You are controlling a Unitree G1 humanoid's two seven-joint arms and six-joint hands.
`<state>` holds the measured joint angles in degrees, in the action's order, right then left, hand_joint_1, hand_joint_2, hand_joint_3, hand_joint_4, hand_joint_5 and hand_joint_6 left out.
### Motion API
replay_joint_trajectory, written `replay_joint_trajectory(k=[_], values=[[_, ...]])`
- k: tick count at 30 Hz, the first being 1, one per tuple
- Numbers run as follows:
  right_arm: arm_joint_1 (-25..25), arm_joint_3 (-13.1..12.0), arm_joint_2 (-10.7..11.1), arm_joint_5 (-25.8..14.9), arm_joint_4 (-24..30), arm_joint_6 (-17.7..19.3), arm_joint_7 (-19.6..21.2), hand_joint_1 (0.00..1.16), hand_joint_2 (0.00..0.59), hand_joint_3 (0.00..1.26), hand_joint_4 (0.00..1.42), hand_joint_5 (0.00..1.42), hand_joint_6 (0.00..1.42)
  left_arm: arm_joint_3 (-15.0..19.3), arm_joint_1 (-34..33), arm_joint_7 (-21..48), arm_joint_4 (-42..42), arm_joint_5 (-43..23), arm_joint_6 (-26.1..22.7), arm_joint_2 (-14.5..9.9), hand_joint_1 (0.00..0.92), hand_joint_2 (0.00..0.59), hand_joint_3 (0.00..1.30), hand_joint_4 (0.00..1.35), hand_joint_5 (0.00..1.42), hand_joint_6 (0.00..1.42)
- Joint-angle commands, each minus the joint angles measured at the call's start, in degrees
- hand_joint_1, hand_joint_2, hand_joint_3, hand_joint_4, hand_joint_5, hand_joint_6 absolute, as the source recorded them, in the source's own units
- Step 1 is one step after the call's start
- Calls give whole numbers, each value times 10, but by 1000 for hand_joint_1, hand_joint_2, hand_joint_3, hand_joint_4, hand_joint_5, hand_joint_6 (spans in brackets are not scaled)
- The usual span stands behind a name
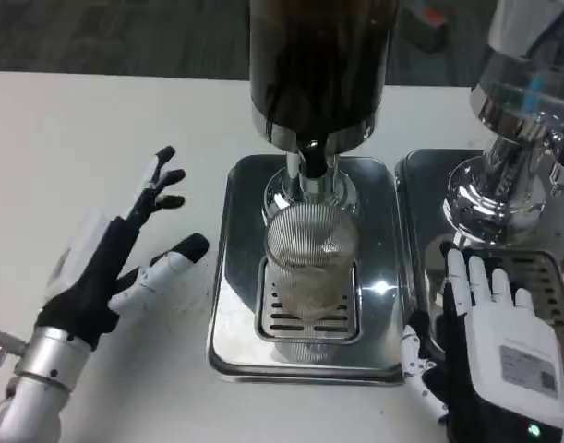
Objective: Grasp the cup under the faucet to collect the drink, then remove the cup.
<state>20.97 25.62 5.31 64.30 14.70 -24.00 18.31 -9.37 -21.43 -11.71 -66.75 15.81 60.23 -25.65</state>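
cup (pixel 310 263): clear ribbed glass, upright on the slotted grate (pixel 307 323) of the drip tray (pixel 234 277), right under the faucet (pixel 311 166). no robot hand touches it.

left robot hand (pixel 125 249): above the surface (pixel 88 138) to the left of the tray, palm turned toward the cup, fingers spread and holding nothing. upper fingers point up and to the right; the thumb (pixel 175 258) reaches toward the tray's left edge, just short of it. silver forearm runs off the lower left corner.

right robot hand (pixel 489 355): white back facing up, at the lower right, between the first tray and the second tray (pixel 420 185). fingers extended and slightly apart, tips lying over the front part of the second tray near its grate (pixel 545 286). thumb side lies near the right front corner of the first tray. holds nothing; well apart from the cup.

faucet: short chrome spout below a dark cylindrical dispenser (pixel 320 65), centred over the cup's mouth. whether liquid is running cannot be told.

drip tray: polished steel, rounded corners, reflecting the cup and dispenser base.

second dispenser (pixel 517 120): chrome, clear-bodied, standing on the second tray at the right edge.

surface: white, carrying both trays; dark floor beyond its far edge.
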Motion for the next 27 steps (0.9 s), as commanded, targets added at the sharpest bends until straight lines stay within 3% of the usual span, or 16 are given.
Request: replay_joint_trajectory(k=[1,9,16,21,27], values=[[-18,5,7,36,3,-27,-51,98,506,0,0,0,0,23,18,85,22,-50,24,-2,0,82,0,0,25,1],[-21,7,5,45,4,-34,-63,88,513,0,0,0,0,60,42,244,96,-172,31,17,0,85,0,0,0,0],[-19,0,1,34,4,-32,-57,84,523,0,0,0,0,68,49,388,237,-294,-13,21,0,87,0,0,0,0],[-19,-1,-5,30,1,-32,-54,84,530,0,0,0,0,73,61,445,342,-344,-52,21,0,87,0,0,0,0],[-19,0,-11,26,1,-32,-50,83,532,0,0,0,0,76,53,475,384,-351,-80,33,0,88,0,0,0,0]])
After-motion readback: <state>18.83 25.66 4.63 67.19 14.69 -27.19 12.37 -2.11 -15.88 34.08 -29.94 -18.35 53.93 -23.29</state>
